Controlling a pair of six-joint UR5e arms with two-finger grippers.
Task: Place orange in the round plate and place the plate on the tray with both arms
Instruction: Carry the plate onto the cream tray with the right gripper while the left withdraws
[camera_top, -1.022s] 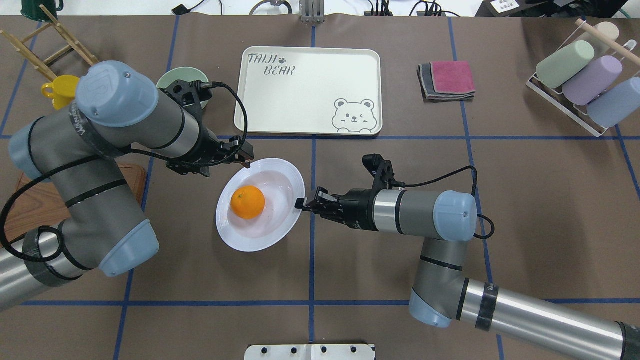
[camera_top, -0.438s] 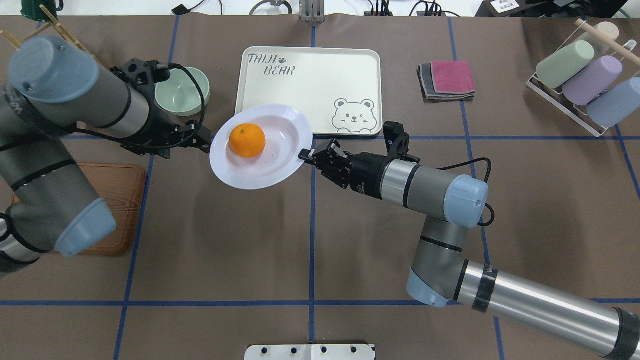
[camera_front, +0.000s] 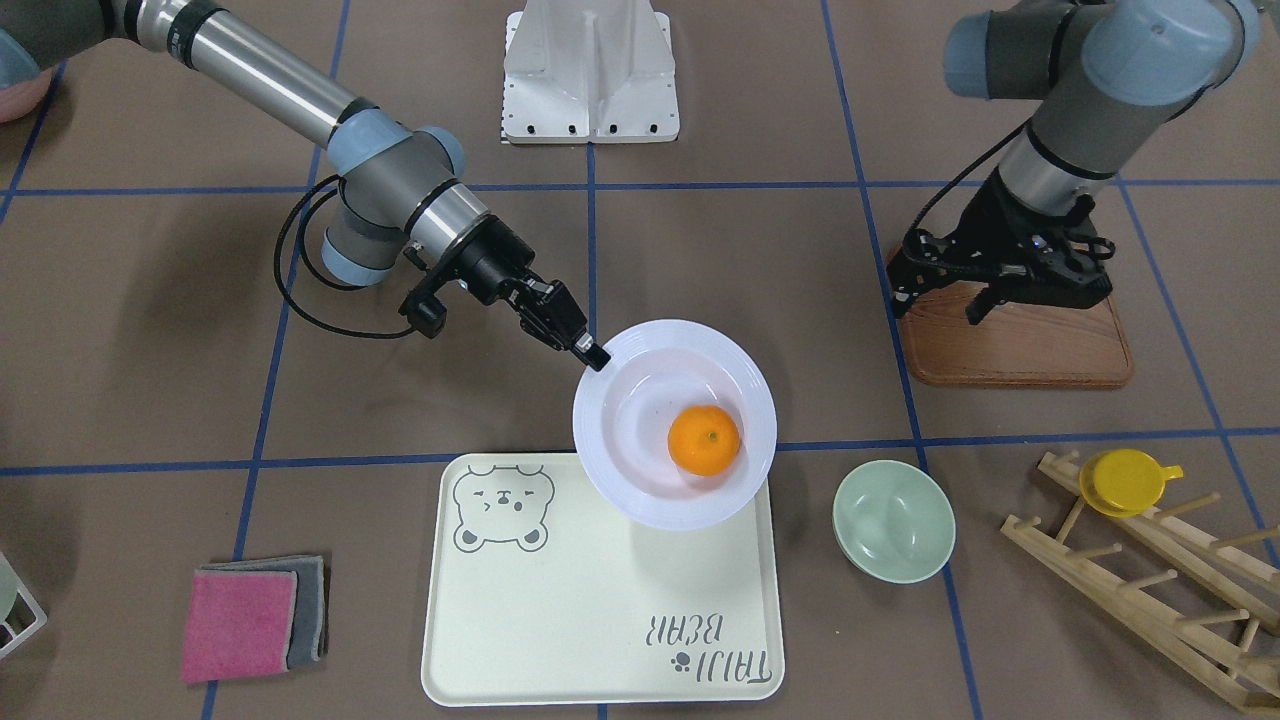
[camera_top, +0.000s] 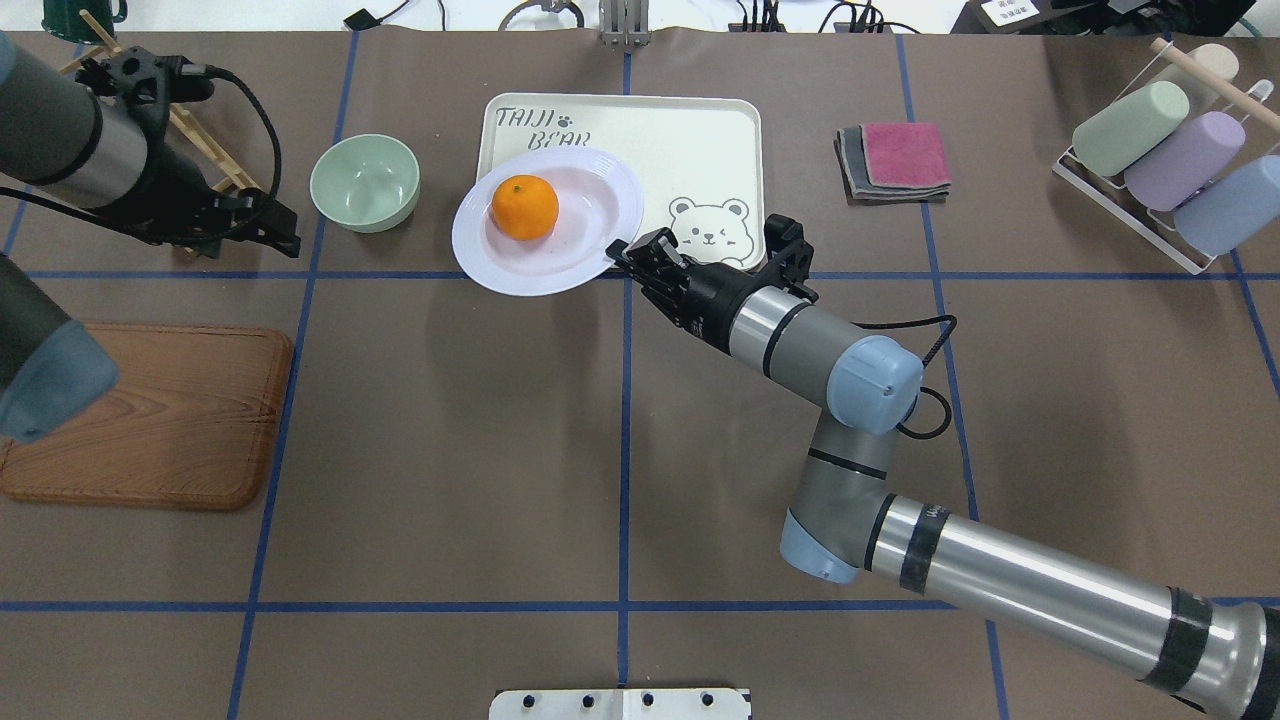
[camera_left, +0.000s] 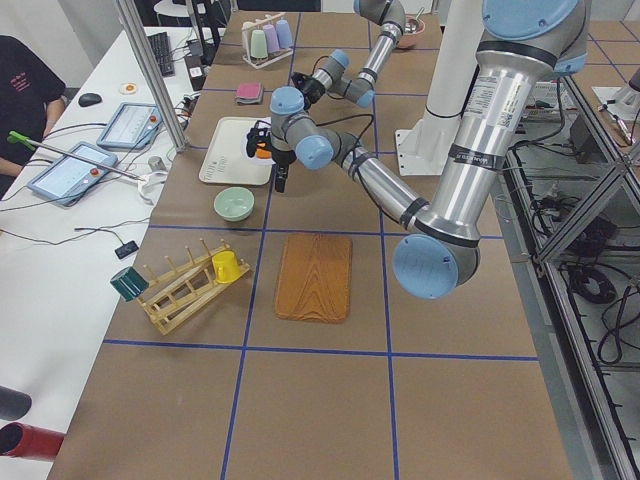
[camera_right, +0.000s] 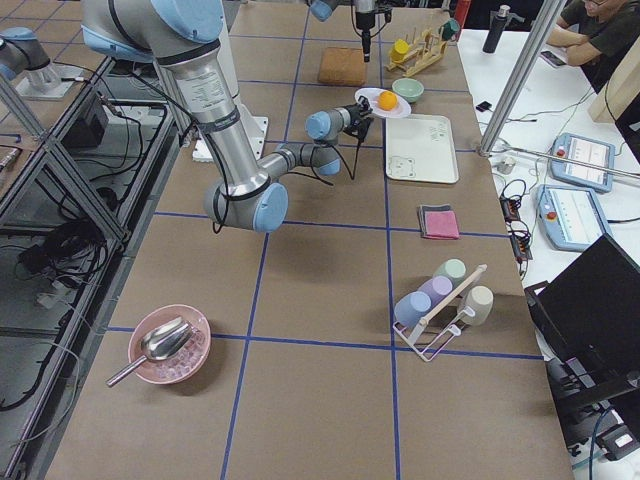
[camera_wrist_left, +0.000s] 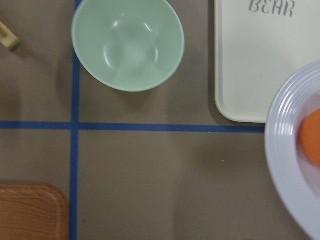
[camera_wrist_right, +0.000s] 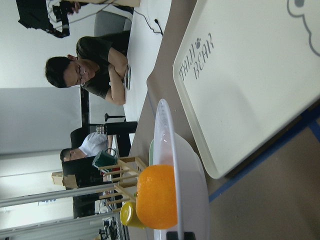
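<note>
While the right pincer (camera_top: 618, 250) is clenched on the near-right rim of the round plate (camera_top: 590, 215), the plate sits tilted over the near-left corner of the tray (camera_top: 690, 150). Seen from overhead, its far rim stops just short of the grey lettering, and its near and left edges overhang the tray onto the brown tabletop (camera_top: 620, 450). Whether the plate touches the tray or is held just above it cannot be told. The orange (camera_top: 524, 207) lies inside the plate, left of its middle, with its small green stem dot facing up. The bear face drawing on the tray shows just far of the right wrist.

The left pincer (camera_top: 285, 237) is well apart from the plate, at the far left of the tabletop, with the pale green bowl (camera_top: 364, 183) between the two. It touches nothing, and its jaws are parted. The left wrist camera looks straight down on the bowl, the tray's corner and the plate's ridged rim, and shows no fingers.

Near the left arm lies a brown wooden board (camera_top: 150, 420). A wooden rack (camera_front: 1150, 570) carrying a yellow cup (camera_front: 1125, 480) stands at the far left, and folded cloths (camera_top: 895, 160) lie right of the tray.
</note>
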